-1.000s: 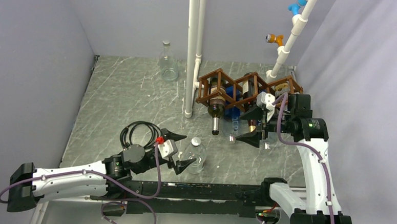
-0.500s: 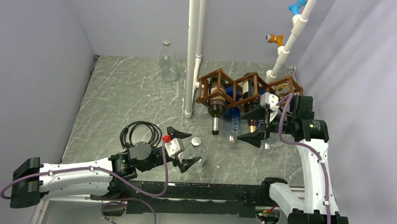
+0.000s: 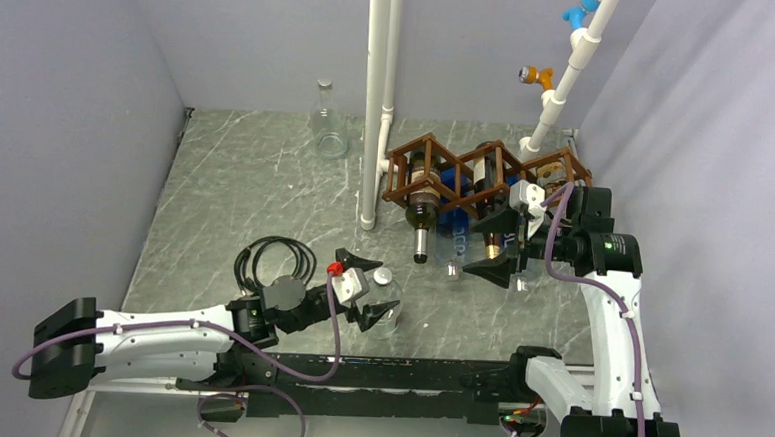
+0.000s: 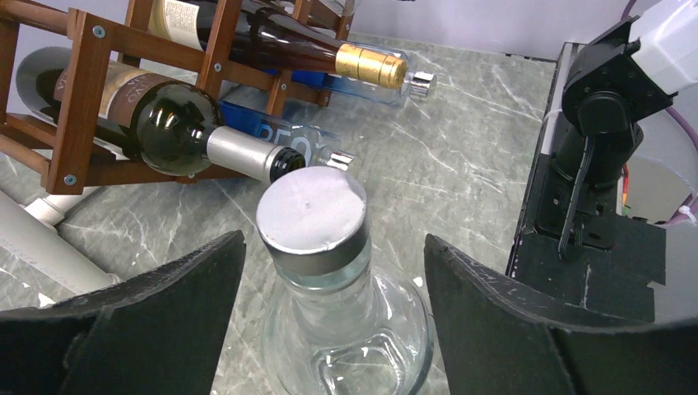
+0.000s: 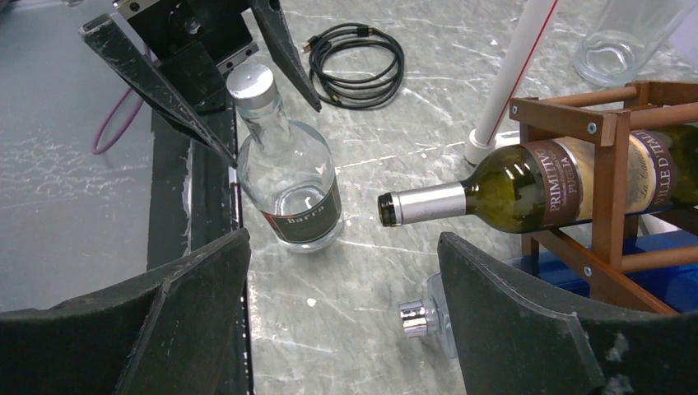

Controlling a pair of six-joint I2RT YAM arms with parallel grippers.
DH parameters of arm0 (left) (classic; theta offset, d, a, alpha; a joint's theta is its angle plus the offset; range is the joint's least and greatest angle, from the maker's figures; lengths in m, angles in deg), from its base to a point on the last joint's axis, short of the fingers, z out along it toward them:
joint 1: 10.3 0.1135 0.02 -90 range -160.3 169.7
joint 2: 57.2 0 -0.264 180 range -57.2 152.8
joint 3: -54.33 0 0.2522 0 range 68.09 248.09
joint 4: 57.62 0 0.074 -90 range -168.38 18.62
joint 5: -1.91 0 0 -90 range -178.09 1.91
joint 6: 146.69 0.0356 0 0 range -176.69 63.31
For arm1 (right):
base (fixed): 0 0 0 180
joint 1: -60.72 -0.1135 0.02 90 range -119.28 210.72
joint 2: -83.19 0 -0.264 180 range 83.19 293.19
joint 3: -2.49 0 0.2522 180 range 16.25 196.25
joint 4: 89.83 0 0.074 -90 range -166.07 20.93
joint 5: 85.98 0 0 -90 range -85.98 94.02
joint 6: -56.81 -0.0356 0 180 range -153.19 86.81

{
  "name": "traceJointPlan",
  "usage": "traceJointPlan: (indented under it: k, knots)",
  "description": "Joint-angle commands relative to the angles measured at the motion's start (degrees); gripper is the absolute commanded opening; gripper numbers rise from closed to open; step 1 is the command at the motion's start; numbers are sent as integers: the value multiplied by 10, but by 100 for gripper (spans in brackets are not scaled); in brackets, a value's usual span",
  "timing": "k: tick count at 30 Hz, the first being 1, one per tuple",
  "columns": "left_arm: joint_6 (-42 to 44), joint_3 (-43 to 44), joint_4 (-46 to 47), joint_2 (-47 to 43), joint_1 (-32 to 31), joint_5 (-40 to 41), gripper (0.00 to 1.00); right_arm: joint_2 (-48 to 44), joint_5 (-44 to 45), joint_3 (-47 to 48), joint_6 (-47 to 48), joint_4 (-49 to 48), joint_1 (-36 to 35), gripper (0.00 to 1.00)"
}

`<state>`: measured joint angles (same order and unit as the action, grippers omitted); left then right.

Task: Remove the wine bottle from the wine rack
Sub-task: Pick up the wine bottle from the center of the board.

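The brown wooden wine rack [image 3: 474, 173] stands at the back right of the table. A dark wine bottle [image 3: 423, 212] with a silver capsule lies in its left cell, neck pointing toward me; it also shows in the wrist views [image 4: 169, 123] [image 5: 518, 193]. A second bottle with a gold capsule [image 4: 362, 64] lies in the middle cell. My right gripper [image 3: 495, 250] [image 5: 346, 304] hangs open in front of the rack, holding nothing. My left gripper [image 3: 368, 290] [image 4: 333, 280] is open, its fingers either side of the neck of an upright clear bottle [image 3: 384, 300] [image 4: 313, 218], not touching it.
A clear bottle with a chrome cap [image 5: 413, 318] lies on the table under the rack. A white pipe [image 3: 374, 108] rises left of the rack. An empty glass flask [image 3: 329, 125] stands at the back. A coiled black cable [image 3: 273, 261] lies near my left arm.
My left arm has slid right so its fingers flank the clear bottle's neck, and its jaws have narrowed a little. The right gripper has stayed where it was.
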<state>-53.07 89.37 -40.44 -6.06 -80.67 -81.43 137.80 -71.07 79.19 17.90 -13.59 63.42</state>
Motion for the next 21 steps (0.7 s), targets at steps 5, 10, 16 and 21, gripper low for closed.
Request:
traceJointPlan:
  k: [5,10,16,21]
  knots:
    - [-5,16,72,26,-1,19,77,-10,-25,-3,22,-11,6,87]
    - [0,13,92,38,0,23,73,-9,-26,-3,22,-10,8,87]
    - [3,11,99,51,1,19,68,-8,-26,-2,23,-10,10,87]
    - [4,9,98,55,2,15,64,-8,-27,-2,23,-10,11,87]
